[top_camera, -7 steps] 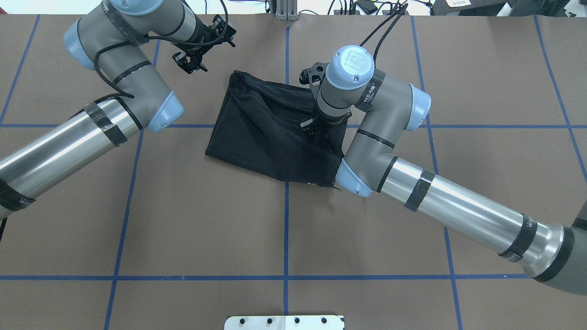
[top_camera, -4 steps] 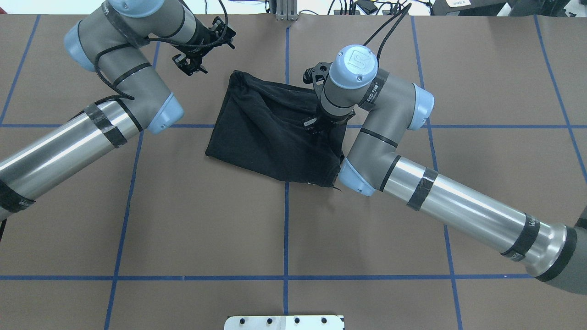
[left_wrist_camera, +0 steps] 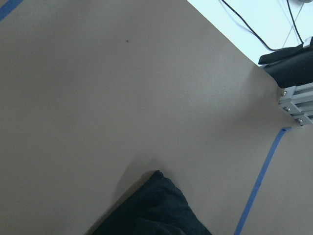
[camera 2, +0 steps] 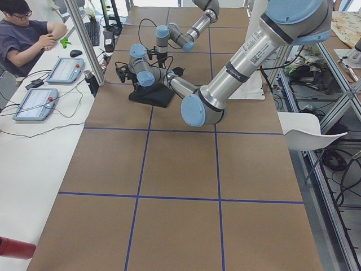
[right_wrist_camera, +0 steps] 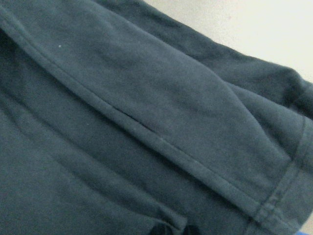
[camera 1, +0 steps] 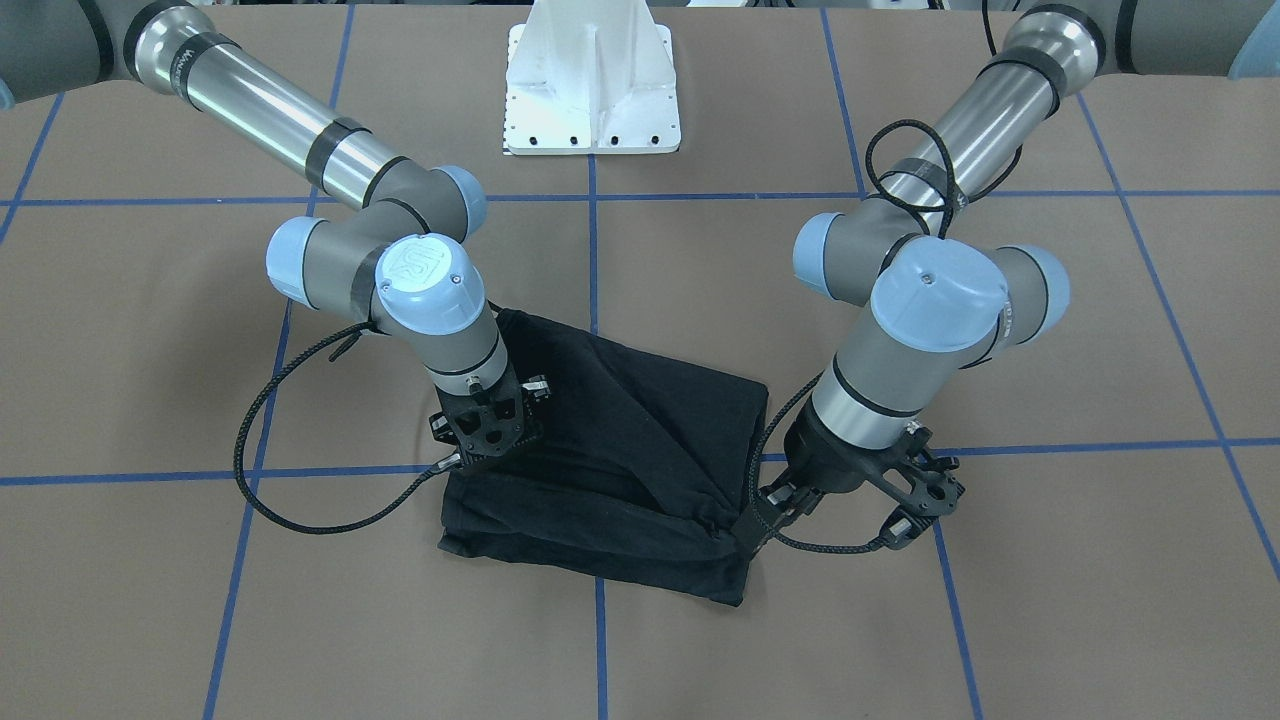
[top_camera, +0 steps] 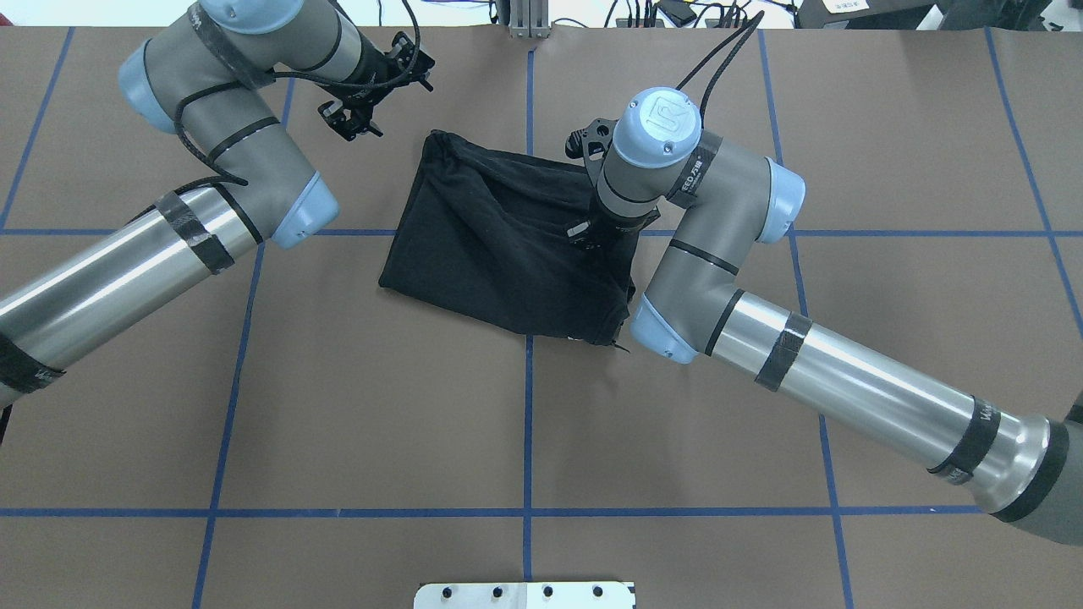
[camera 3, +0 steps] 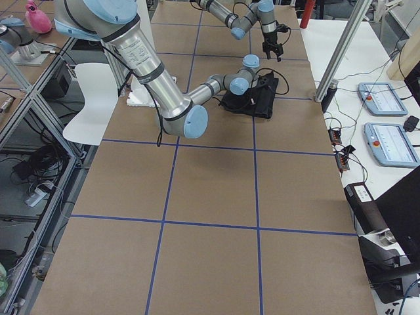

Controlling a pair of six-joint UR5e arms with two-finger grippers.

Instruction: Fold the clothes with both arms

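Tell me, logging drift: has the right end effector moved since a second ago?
Yes. Overhead, the right end effector shifted slightly rightward, away from the centre tape line.

2 silver-grey arms (top_camera: 846,393), blue caps (top_camera: 664,123), black cables (camera 1: 238,460).

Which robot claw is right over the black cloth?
The right black claw gripper, low over the folded black cloth. The left black claw gripper hangs off to the side, over the brown table.
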